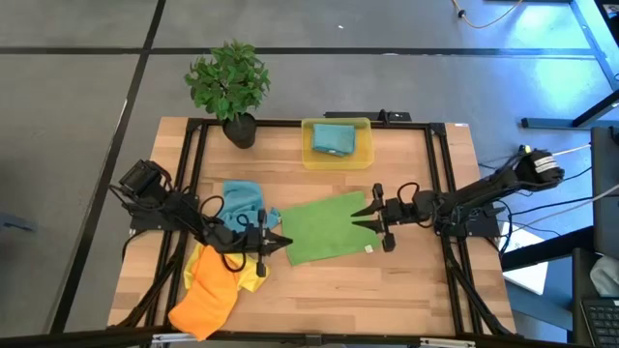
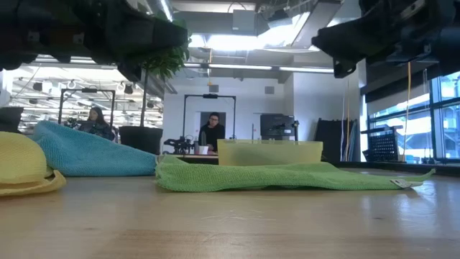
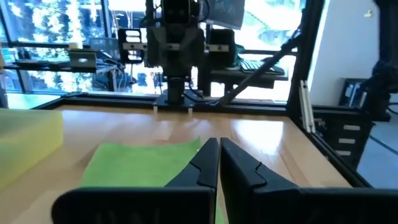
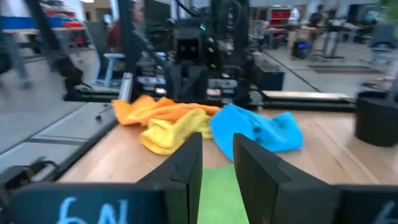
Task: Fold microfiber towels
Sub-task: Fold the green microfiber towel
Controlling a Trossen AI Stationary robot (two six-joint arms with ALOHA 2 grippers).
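1. The green towel (image 1: 327, 228) is lying spread flat in the centre of the high view, between the two arms, apparently so each arm can take one end for the fold.
2. The left gripper (image 1: 280, 243) is raised above the towel's left edge with its fingers pressed together; in the left wrist view the fingertips (image 3: 210, 163) are meeting over the green cloth, yet no fabric is pinched between them.
3. The right gripper (image 1: 360, 217) is poised above the towel's right edge, its fingers standing a narrow gap apart. The right wrist view is showing green between them, but that is the towel lying below, not cloth being held.
4. The teal-blue towel (image 1: 244, 201), yellow towel (image 1: 250, 275) and orange towel (image 1: 205, 296) are waiting heaped at lower left, seemingly unfolded.
5. Another teal cloth (image 1: 331, 138) is resting in the yellow bin (image 1: 308, 153) at upper centre, looking like finished work.
6. In the low view both arms are showing only as dark shapes cut off at the top, and the towel is lying flat well below them.
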